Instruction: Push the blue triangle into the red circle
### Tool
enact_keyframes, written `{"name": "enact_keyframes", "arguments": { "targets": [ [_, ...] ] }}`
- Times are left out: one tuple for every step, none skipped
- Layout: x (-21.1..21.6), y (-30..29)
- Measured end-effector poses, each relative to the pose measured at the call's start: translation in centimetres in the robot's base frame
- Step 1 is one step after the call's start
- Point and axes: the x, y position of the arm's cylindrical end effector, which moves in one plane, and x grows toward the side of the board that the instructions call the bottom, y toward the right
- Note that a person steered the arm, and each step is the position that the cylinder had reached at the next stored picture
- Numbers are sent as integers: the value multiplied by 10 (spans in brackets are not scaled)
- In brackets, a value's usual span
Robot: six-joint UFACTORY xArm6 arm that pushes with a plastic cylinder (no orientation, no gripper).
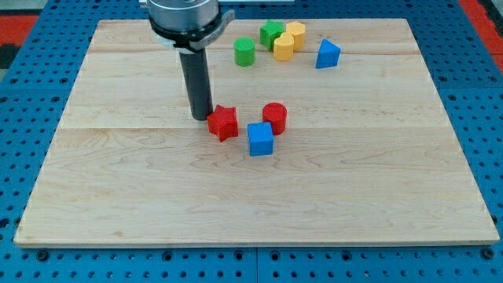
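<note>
Nearest the camera we see the pale wooden table (251, 204), a large board of joined planks resting on a blue perforated base (31, 39) that frames it on all sides. The base runs off every edge of the view, so its full extent cannot be made out.

Next in size is our arm's grey metal housing (187, 17), cut off by the view's top. From it hangs the straight dark rod, and my tip (201, 118) stands on the table just to the view's left of the red star-shaped block (223, 122), touching it or nearly so. We carry no pincer, so no spread or pinch can be told.

The blue cube (260, 138) sits just beside the star, toward the view's bottom right. The red circle, a short cylinder (275, 117), stands just above the cube, near the star.

The blue triangle (328, 54) lies well apart from the red circle, toward the view's top right. To its left cluster two yellow blocks (289, 41), a green block (272, 33) partly hidden behind them, and a green cylinder (244, 52).

No writing or labels are readable.
</note>
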Motion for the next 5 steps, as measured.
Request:
{"name": "enact_keyframes", "arguments": {
  "targets": [
    [-36,10],
    [-73,25],
    [-99,23],
    [-108,73],
    [-118,88]
  ]
}}
